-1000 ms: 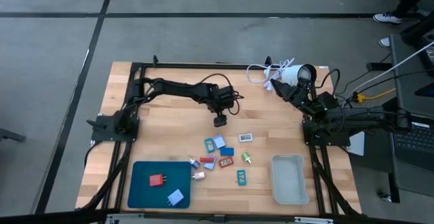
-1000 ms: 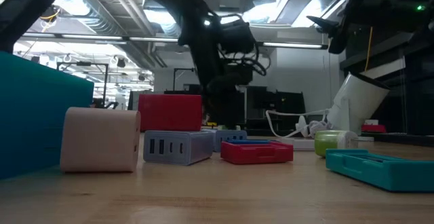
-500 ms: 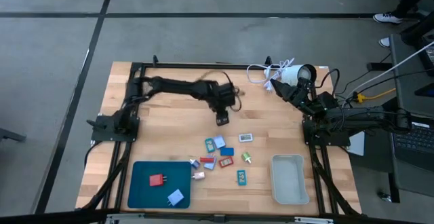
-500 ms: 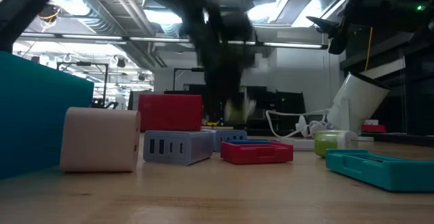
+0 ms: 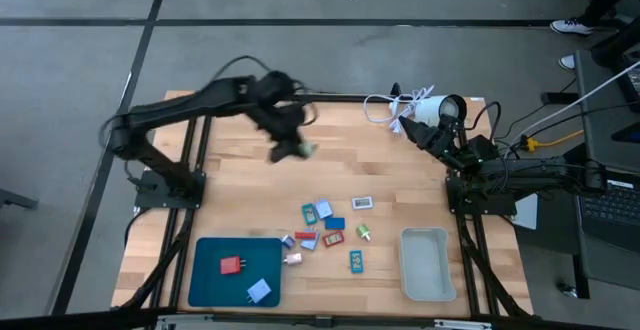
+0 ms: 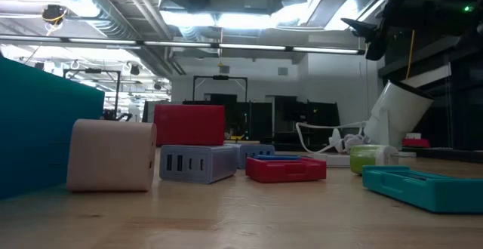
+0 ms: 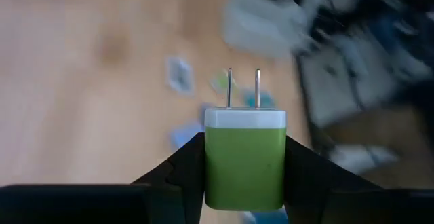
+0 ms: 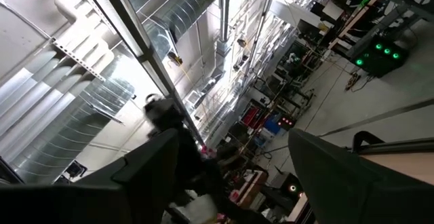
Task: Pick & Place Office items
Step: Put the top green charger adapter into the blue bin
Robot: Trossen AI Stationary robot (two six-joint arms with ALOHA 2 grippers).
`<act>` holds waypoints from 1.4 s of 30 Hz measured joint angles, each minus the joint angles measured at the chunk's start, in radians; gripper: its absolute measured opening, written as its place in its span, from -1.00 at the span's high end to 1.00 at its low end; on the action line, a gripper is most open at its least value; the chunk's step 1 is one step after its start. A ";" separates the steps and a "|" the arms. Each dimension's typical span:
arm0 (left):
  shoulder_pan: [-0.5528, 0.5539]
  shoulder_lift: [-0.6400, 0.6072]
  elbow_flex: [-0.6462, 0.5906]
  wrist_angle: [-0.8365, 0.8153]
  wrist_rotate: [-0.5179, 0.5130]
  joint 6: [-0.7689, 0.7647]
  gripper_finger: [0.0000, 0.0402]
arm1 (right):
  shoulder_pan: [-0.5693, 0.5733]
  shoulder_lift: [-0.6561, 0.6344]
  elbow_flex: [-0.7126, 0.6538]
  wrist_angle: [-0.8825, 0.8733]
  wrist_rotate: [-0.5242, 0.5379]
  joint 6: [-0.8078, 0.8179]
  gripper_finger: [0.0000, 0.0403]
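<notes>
The left gripper (image 5: 290, 150) hangs over the tabletop (image 5: 240, 200) near its far edge, its fingers (image 7: 180, 173) pinching a green plug (image 7: 245, 157) between them, prongs pointing away from the wrist. In the blurred high view the plug appears only as a pale green speck. The remaining items (image 5: 330, 227) lie clustered mid-table. The right gripper (image 5: 412, 132) waits by the lamp (image 5: 437, 109), fingers (image 8: 156, 163) spread.

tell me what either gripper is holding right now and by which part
The left gripper holds a green wall charger plug with a white top and two metal prongs, clamped by its green sides, prongs pointing away. The right gripper is open and holds nothing.
</notes>
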 joint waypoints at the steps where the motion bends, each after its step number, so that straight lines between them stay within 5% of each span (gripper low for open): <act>1: -0.021 -0.032 0.000 -0.064 0.006 -0.004 0.32 | 0.000 0.000 0.000 0.000 0.000 -0.003 -0.41; 6: -0.180 -0.143 0.000 -0.335 -0.043 -0.096 0.32 | 0.000 0.000 0.000 -0.011 0.000 -0.006 -0.41; 11: -0.415 -0.166 -0.010 -0.413 -0.160 -0.269 0.32 | 0.000 0.000 0.000 -0.021 0.000 -0.007 -0.41; 21: -0.753 -0.152 -0.389 -0.035 -0.302 -0.589 0.32 | -0.001 0.000 0.000 -0.028 0.000 -0.001 -0.41; 27: -0.826 -0.151 -0.657 0.248 -0.305 -0.772 0.32 | -0.001 0.000 0.000 -0.029 -0.001 0.022 -0.41; 34: -0.829 -0.152 -0.737 0.329 -0.305 -0.790 0.31 | -0.002 0.000 0.000 -0.030 -0.008 0.032 -0.41; 42: -0.840 -0.125 -0.741 0.374 -0.317 -0.755 -0.32 | -0.001 0.000 0.000 -0.030 -0.007 0.028 -0.41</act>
